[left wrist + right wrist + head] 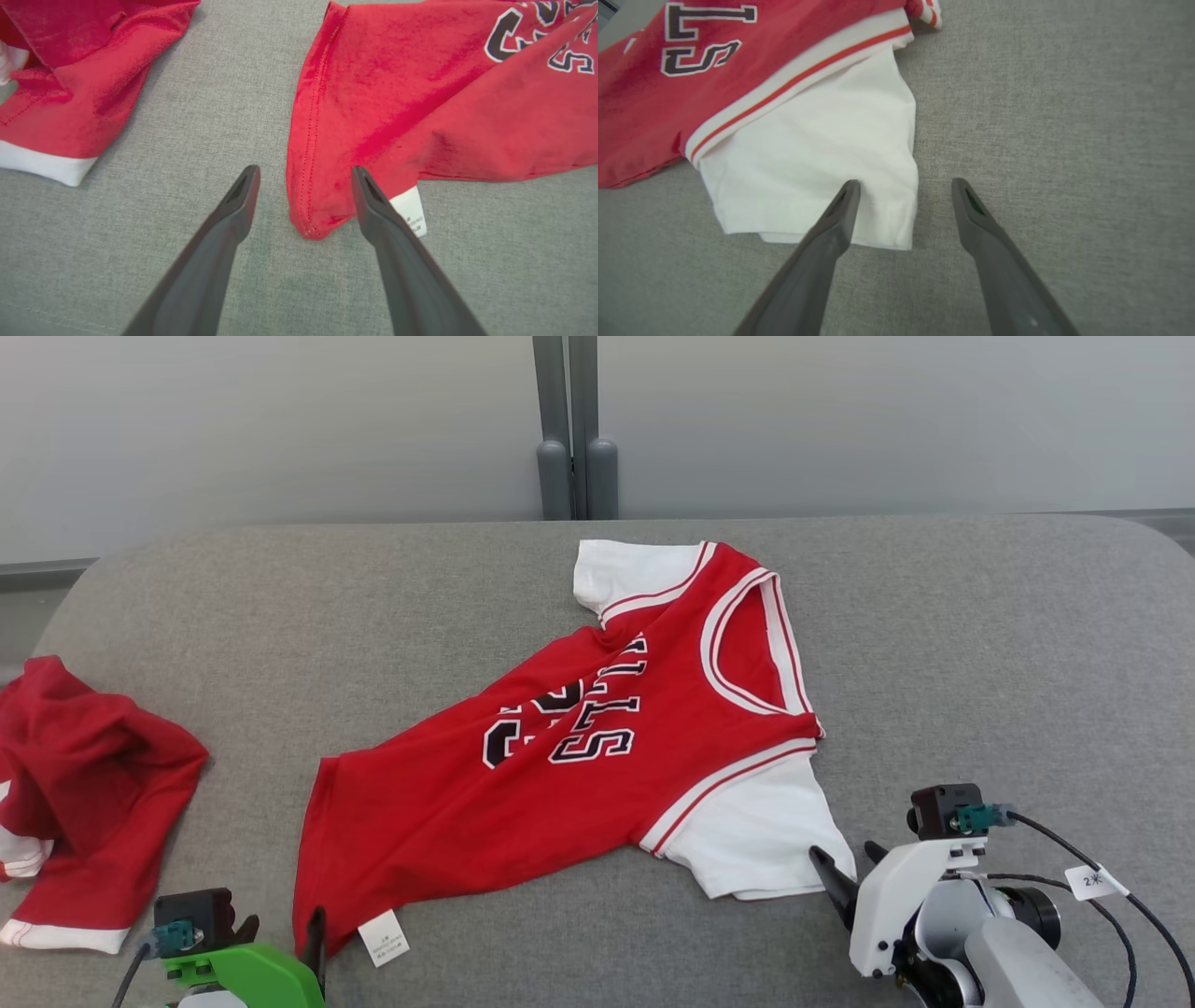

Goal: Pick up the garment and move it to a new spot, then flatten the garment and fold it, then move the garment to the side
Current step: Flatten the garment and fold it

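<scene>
One red jersey [560,775] is lying face-up around the middle of the grey tabletop [980,644], mostly spread out, with a diagonal crease running across the chest and bunching the dark lettering [597,709]. Its neckline [747,644] is pointing toward the tabletop's right side and its hem toward the near-left. The near white sleeve [761,831] is reaching toward the tabletop's near edge, the far white sleeve [630,574] toward the far edge. A white care label [384,938] is sticking out from under the hem corner onto the tabletop. At the tabletop's near edge, left part, the left gripper [303,170] is hovering with fingers [224,233] spread wide and grasping nothing. They are straddling that hem corner, one tip over cloth just beside the label, the other over bare tabletop. At the near edge, right part, the right gripper [905,181] is likewise released and empty, one tip over the near sleeve's cuff, the other over bare tabletop. Whether any tip is actually touching cloth is hard to judge. A second red garment [84,793] with white trim is lying crumpled at the tabletop's left edge, well apart from the jersey.
</scene>
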{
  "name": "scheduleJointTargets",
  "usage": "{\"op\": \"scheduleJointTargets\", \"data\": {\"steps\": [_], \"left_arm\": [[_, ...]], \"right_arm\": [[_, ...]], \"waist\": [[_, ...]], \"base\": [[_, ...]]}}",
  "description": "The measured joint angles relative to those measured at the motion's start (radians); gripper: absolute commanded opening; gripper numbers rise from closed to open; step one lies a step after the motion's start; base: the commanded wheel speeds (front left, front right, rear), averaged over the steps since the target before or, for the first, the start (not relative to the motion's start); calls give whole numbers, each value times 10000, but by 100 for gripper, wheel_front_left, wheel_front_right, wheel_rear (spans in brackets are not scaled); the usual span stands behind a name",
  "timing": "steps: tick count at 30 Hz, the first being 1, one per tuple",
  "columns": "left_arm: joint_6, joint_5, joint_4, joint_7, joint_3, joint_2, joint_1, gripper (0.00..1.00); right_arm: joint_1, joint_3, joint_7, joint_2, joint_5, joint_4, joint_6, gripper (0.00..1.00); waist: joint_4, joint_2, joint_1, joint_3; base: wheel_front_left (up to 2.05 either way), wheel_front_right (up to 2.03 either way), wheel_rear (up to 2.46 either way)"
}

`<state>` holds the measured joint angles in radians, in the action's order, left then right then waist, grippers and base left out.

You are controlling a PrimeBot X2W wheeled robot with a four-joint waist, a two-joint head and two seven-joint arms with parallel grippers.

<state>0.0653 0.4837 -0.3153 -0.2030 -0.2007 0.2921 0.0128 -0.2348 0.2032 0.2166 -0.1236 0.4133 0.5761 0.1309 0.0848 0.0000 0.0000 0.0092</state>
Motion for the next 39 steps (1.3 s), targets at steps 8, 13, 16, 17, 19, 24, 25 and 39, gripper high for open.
{"op": "scheduleJointTargets", "data": {"steps": [8, 13, 16, 17, 19, 24, 25, 39], "left_arm": [[-472, 407, -800, -222, -123, -199, 255, 100], [-857, 610, -1636, -167, -297, -316, 687, 100], [-1043, 612, -2084, -236, -420, -318, 964, 100], [-1078, 612, -2169, -230, -441, -328, 1014, 100], [-1101, 614, -2405, -198, -485, -353, 1144, 100], [-1212, 614, -2688, 109, -537, -376, 1298, 47], [-1239, 617, -2727, 155, -537, -376, 1330, 5], [-1254, 531, -2023, 734, -537, 2, 1402, 0]], "right_arm": [[-152, -196, 466, 107, -209, -150, 0, 100], [-154, -169, 650, 134, -268, -307, 0, 100], [-154, 0, 771, 136, -228, -454, -2, 100], [-152, 61, 798, 136, -199, -499, -2, 100], [-130, 245, 874, 132, -100, -629, -2, 72], [46, 523, 878, 125, 115, -876, -2, 0], [48, 537, 838, 109, 155, -892, -2, 0], [-8, 343, -800, 2, 840, -1825, -2, 0]], "waist": [[64, 0, 0, 379], [80, 0, 0, 572], [77, 0, 0, 654], [74, 0, 0, 669], [64, 0, 0, 695], [54, 0, 0, 692], [54, 0, 0, 694], [-24, 0, 0, 584]], "base": [[0, 0, 0], [0, 0, 0], [0, 0, 0], [0, 0, 0], [0, 0, 0], [0, 0, 0], [0, 0, 0], [0, 0, 0]]}}
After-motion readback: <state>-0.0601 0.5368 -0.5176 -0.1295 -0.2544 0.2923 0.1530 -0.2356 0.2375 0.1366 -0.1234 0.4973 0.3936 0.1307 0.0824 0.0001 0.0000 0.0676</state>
